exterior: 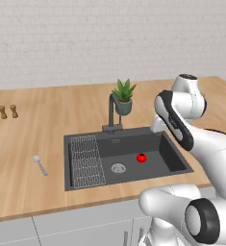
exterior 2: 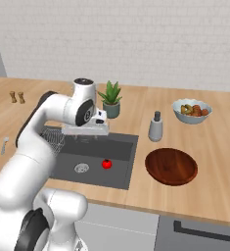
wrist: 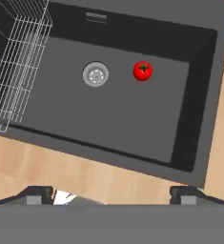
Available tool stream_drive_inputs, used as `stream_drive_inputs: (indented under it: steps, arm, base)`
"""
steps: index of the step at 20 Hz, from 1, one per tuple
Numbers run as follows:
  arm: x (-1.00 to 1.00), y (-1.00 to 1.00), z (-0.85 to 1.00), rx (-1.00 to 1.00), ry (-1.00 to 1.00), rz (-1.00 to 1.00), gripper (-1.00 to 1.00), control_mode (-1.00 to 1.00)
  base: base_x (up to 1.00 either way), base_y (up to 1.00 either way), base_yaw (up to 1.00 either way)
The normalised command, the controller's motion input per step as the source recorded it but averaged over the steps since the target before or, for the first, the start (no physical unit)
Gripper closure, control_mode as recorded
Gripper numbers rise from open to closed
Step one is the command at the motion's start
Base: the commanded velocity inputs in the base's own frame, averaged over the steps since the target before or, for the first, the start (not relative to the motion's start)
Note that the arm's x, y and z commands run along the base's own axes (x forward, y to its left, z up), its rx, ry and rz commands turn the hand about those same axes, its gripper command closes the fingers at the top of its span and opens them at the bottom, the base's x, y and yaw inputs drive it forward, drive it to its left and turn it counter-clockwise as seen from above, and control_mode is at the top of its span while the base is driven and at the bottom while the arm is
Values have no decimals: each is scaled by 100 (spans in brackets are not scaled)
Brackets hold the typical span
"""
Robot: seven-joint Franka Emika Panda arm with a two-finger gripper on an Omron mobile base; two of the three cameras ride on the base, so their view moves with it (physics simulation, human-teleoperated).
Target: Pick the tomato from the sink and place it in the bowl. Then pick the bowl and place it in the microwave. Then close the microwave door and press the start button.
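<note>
Count, left to right along the counter (exterior 2: 219,162), right base view:

- Two small brown shakers (exterior 2: 16,97), side by side near the far left edge.
- One spoon (exterior 2: 4,143) lying flat on the wood, left of the sink.
- One sink (exterior 2: 124,166), dark grey and recessed. Inside it: one wire rack (exterior: 86,161) at its left end, one round drain (exterior 2: 81,168) near the middle, one tomato (exterior 2: 106,163) just right of the drain, resting on the basin floor and touching nothing else.
- One dark faucet (exterior: 113,113) at the sink's back edge, one potted plant (exterior 2: 110,99) just behind it.
- One grey bottle-like dispenser (exterior 2: 156,126), upright, right of the sink's back corner.
- One reddish-brown bowl (exterior 2: 171,166) on the wood just right of the sink, holding nothing.
- One pale bowl (exterior 2: 192,111) with mixed food, farther back, beyond the brown one.

My pincer (wrist: 111,193): the two tips stand far apart at the bottom of the hand view, nothing between them. My hand hangs above the sink's front area, well above the tomato.

In the way: between tomato and brown bowl lies only the sink's right wall and a strip of bare wood. The dispenser stands behind that line, not on it. The faucet is well beyond my hand.
</note>
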Motion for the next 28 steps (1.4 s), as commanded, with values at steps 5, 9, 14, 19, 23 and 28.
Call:
stream_drive_inputs:
  steps: [5,9,14,19,23,28]
  arm:
    - [26,-23,-92,0,0,60,-100,-100]
    - [60,-9,-96,0,0,64,-100,-100]
    - [75,1,-73,-5,15,20,-100,-100]
    - [65,0,-51,-1,14,0,-100,-100]
    - [40,0,-17,0,4,-12,-100,-100]
    - [39,0,-52,0,3,-13,-100,-100]
  base:
    - [0,0,0]
    - [0,0,0]
    - [0,0,0]
    - [0,0,0]
    - [0,0,0]
    - [0,0,0]
